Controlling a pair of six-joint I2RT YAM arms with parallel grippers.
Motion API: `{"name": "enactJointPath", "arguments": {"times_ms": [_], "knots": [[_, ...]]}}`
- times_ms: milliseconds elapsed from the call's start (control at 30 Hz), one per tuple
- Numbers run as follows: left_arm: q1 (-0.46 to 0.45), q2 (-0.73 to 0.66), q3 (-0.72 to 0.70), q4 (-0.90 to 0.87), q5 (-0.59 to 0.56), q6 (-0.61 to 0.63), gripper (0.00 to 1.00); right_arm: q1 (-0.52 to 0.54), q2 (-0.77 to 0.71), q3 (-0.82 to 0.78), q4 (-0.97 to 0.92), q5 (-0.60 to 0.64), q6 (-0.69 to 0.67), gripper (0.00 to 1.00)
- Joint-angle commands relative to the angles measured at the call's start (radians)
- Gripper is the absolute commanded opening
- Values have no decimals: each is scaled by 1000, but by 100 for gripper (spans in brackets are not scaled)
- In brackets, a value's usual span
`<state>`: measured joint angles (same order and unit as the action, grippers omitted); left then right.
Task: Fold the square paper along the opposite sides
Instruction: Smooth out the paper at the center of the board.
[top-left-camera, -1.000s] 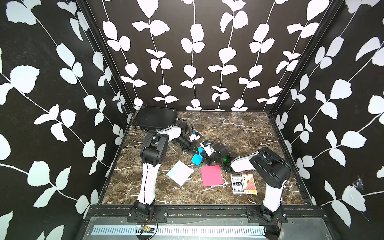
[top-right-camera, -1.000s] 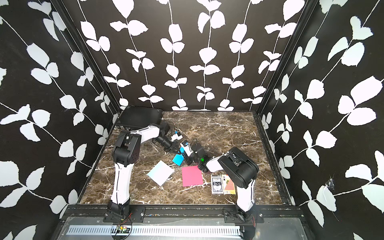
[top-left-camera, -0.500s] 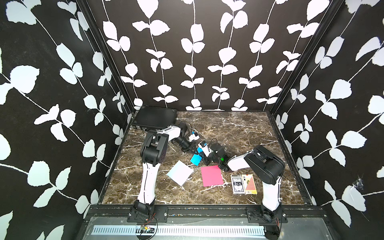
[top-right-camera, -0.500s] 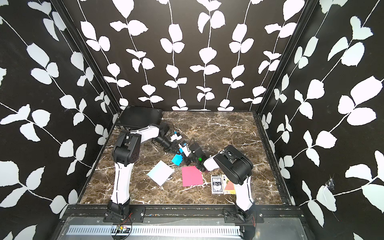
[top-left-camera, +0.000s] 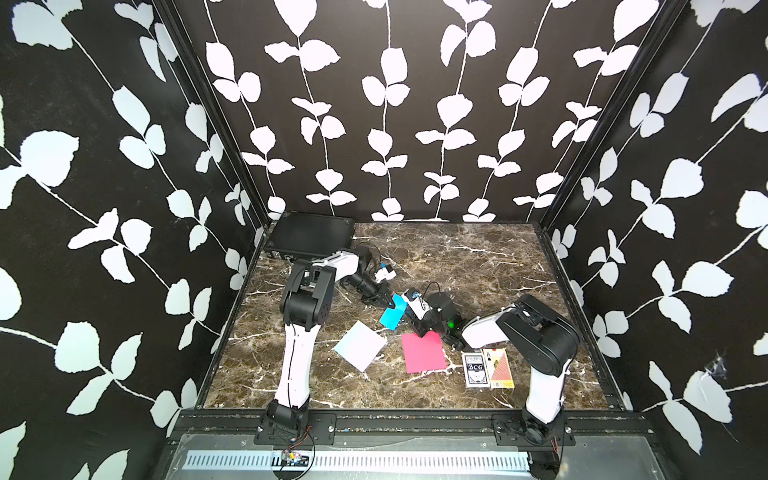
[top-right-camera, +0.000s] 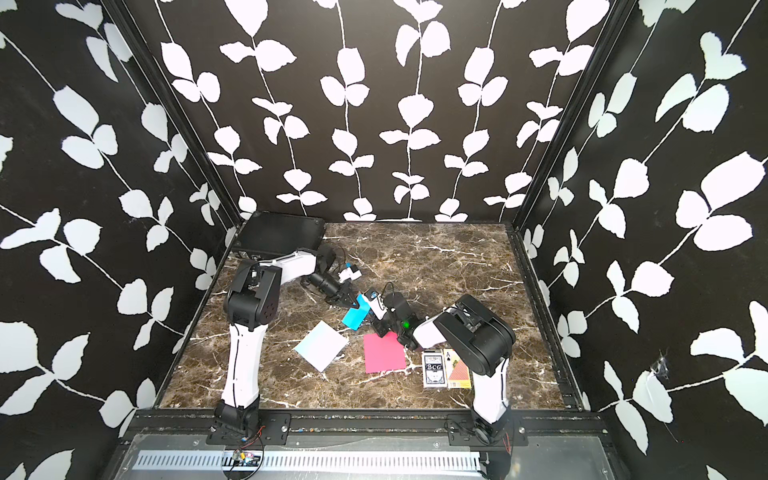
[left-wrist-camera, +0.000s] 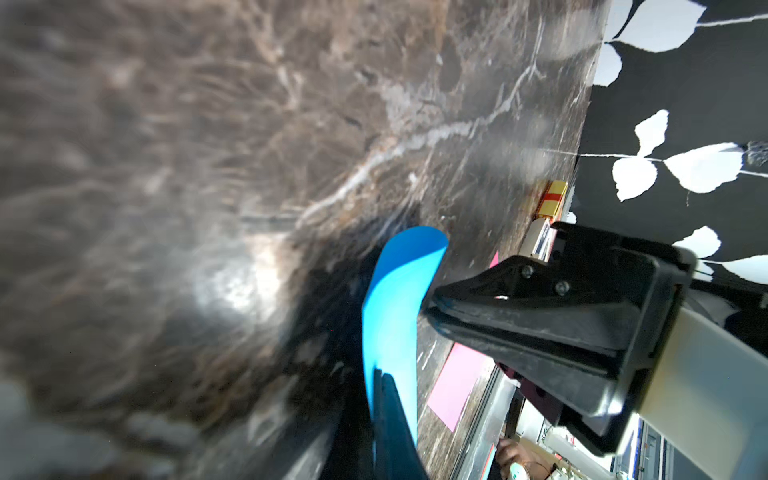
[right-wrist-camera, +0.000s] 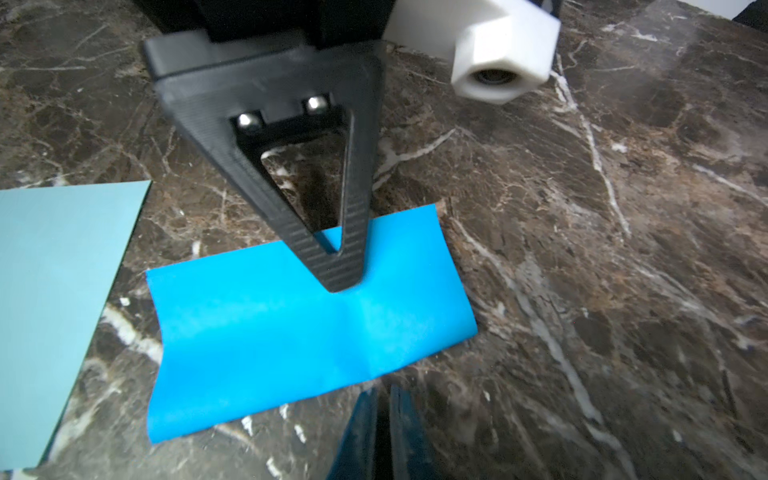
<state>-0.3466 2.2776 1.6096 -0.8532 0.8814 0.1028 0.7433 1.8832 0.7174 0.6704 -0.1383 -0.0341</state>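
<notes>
Mid-bench, both arms in close.

The bright blue paper sheet lies on the brown marble bench, roughly at its middle, between my two arms. It reads as an oblong with a faint crease line across its short way. It is not quite flat: the corners bow up a little off the stone.

My left fingers are clenched tight, with no gap showing. They come down at a slant, and their tips are set on the blue paper, close to the edge that faces my left arm and just beside the crease.

My right fingers are drawn in to a hairline slit. Their tips sit at the opposite long edge, the one facing my right arm, across the sheet from the left tips. I cannot tell whether that edge is caught in the slit or only touched.

Around it on the bench:
- A pale blue-white square paper lies flat, near the blue sheet on my left side, with a strip of marble between them.
- A pink rectangular paper lies flat, near the blue sheet and closer to my bases.
- A black-and-white playing-card box and a red-orange playing-card box lie side by side, touching, just beyond the pink paper toward my right base.
- A flat black case sits in the far left corner, well apart from the papers.
</notes>
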Motion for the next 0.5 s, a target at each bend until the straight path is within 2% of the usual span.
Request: {"name": "enactJointPath", "arguments": {"times_ms": [0, 200, 467], "knots": [[13, -6, 15, 24, 21, -18, 0, 5, -43, 1, -17, -2, -22, 10], [35, -5, 8, 74, 45, -57, 0, 18, 44, 105, 92, -82, 92, 6], [36, 6, -9, 111, 63, -76, 0, 53, 150, 198, 120, -90, 90, 4]]}}
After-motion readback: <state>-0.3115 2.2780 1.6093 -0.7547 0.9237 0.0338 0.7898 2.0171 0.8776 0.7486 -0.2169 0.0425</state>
